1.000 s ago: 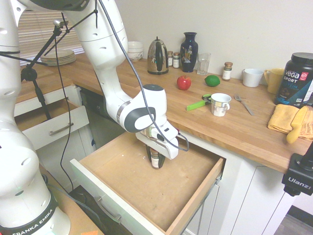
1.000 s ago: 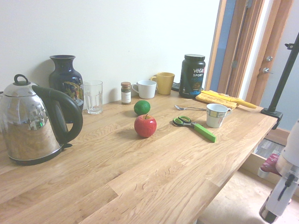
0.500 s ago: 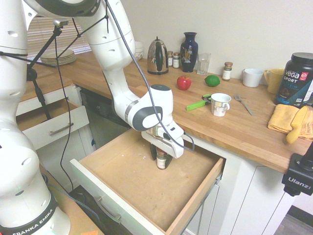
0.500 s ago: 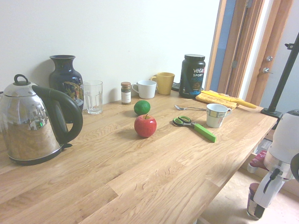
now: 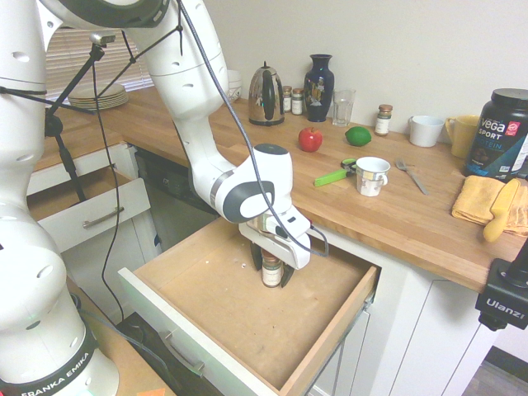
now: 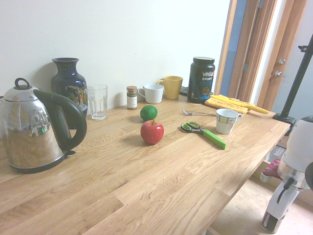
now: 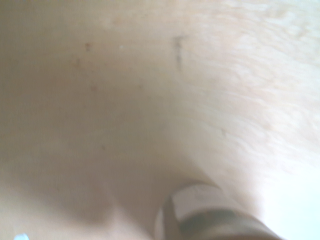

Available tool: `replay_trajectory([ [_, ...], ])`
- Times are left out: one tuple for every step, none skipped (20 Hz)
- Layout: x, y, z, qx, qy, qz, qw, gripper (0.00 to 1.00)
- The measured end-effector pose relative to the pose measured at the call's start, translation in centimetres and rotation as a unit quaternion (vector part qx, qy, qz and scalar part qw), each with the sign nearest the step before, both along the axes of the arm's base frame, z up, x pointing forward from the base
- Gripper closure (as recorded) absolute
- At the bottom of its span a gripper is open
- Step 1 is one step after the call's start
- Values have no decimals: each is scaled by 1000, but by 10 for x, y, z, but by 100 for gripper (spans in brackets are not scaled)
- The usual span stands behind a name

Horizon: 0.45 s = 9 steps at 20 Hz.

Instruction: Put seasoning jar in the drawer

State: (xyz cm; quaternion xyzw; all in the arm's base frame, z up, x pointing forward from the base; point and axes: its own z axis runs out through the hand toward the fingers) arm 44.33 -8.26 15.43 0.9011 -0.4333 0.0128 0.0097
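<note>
The seasoning jar, a small clear jar with a pale label and brownish contents, stands upright on the bare wood base of the wide open drawer, toward its back. My gripper is down inside the drawer and open, one finger on each side of the jar with a small gap. In the second exterior view the gripper hangs below the counter edge at the far right. The jar shows blurred in the wrist view against the drawer's wood.
A smaller drawer stands open to the left. The counter behind the drawer holds a white mug, green scissors, an apple, a lime, a kettle and a brown-capped jar.
The gripper moved a little right and down with the jar, set it on the drawer base, then opened. The jar now stands free between the fingers.
</note>
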Motion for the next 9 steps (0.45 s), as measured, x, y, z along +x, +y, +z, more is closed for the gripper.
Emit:
replay_trajectory([
  [-4, -1, 3, 0, -1, -1, 1000, 0],
  [-8, -1, 8, 0, -3, -1, 1000, 0],
  [-12, 0, 14, 1, -7, 1, 1000, 0],
  [-15, 2, 20, 2, -11, 3, 1000, 0],
  [-19, 5, 28, 3, -16, 6, 1000, 0],
  [-24, 8, 35, 4, -21, 10, 1000, 0],
  [-29, 11, 42, 5, -26, 13, 1000, 0],
  [-34, 13, 49, 5, -29, 14, 999, 0],
  [-40, 14, 54, 7, -31, 15, 999, 0],
])
